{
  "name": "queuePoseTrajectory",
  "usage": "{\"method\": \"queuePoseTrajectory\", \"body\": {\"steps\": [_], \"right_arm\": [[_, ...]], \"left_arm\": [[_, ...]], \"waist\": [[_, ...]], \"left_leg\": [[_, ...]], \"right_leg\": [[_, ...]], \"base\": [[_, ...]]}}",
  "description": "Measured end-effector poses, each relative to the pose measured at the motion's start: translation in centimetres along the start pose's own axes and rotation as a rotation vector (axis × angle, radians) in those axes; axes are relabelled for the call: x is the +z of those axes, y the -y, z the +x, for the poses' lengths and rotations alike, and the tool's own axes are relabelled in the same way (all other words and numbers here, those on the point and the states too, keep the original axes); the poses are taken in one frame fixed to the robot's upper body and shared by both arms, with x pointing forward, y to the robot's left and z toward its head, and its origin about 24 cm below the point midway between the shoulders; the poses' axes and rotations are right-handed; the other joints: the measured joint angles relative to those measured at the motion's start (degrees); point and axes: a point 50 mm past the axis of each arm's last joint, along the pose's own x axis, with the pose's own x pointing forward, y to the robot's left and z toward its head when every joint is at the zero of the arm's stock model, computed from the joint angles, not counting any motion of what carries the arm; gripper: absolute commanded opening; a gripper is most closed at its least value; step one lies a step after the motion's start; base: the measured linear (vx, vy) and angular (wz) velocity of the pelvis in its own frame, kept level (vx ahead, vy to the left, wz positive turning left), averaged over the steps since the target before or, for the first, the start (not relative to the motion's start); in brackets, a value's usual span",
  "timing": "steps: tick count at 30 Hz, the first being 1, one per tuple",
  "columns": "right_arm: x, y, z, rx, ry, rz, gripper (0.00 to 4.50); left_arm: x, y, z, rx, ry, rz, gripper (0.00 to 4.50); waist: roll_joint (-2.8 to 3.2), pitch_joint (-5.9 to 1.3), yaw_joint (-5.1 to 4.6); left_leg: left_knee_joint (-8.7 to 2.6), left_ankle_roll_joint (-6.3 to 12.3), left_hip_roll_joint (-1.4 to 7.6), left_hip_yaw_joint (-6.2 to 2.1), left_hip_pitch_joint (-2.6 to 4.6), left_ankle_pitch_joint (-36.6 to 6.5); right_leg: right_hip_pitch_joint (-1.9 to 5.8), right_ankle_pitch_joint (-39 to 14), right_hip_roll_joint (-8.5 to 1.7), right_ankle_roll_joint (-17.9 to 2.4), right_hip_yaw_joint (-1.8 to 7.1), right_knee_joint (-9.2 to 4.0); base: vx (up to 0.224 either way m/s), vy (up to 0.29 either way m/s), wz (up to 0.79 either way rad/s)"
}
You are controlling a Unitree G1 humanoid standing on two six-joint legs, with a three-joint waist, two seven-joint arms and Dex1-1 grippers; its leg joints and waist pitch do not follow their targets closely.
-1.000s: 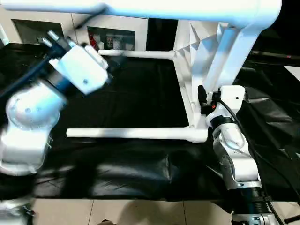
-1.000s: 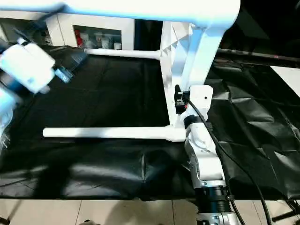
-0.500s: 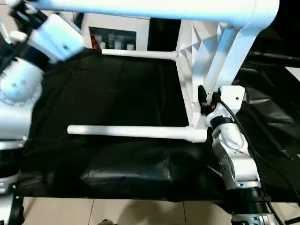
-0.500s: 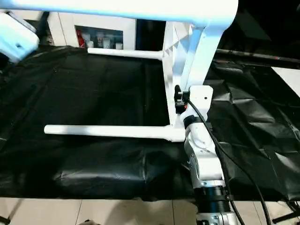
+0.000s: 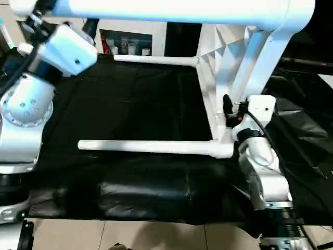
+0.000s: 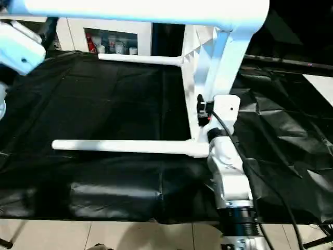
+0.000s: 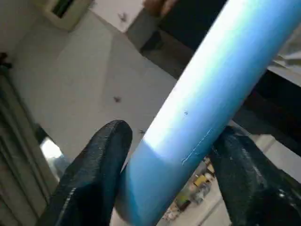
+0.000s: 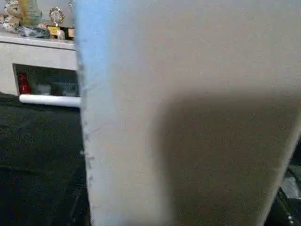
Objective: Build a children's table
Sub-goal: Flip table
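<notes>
A black sheet (image 5: 145, 99) covers the worktable, bearing the tabletop's (image 5: 218, 78) edge.

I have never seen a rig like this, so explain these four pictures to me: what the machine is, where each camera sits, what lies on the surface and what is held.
This is a two-armed humanoid robot putting together a small table. Two pictures come from cameras in its head, looking down over its arms. The other two come from a camera on each wrist, looking along that gripper.

On the black sheet the white tabletop stands on its edge, ribbed underside towards the left. Its legs stick out sideways: a lower leg, a far leg and an upper leg across the top. A cabinet stands behind.

The left gripper has the upper leg between its two black fingers. The right gripper sits close against the tabletop and holds it by the edge.
</notes>
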Motion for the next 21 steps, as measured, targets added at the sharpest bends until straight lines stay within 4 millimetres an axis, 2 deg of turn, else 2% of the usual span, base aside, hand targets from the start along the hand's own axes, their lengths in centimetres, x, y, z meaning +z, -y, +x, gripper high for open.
{"method": "queuePoseTrajectory", "body": {"steps": [5,12,21], "right_arm": [[0.1,0.5,0.0,0.016,0.009,-0.027,1.96],[0.7,1.8,0.2,0.053,0.049,-0.096,1.96],[3.2,3.7,1.7,0.110,0.102,-0.198,1.96]], "left_arm": [[0.0,0.0,0.0,-0.012,0.001,0.005,2.56],[-0.1,0.2,0.0,-0.015,0.003,0.001,2.44],[-0.2,0.0,0.0,-0.012,-0.004,-0.002,2.23]], "waist": [[0.22,0.10,0.06],[0.97,0.31,0.43],[1.05,0.31,1.17]], "left_leg": [[0.00,0.00,0.00,0.01,0.00,0.0],[-0.01,0.01,-0.01,0.07,-0.15,0.0],[0.02,0.03,-0.01,0.22,-0.19,0.0]], "right_leg": [[-0.01,0.0,-0.01,0.0,0.01,0.00],[-0.16,0.0,-0.02,0.0,0.03,0.03],[-0.40,0.0,-0.05,0.0,0.18,0.32]], "base": [[0.000,0.000,0.00],[0.000,0.000,0.00],[0.000,0.000,0.00]]}}
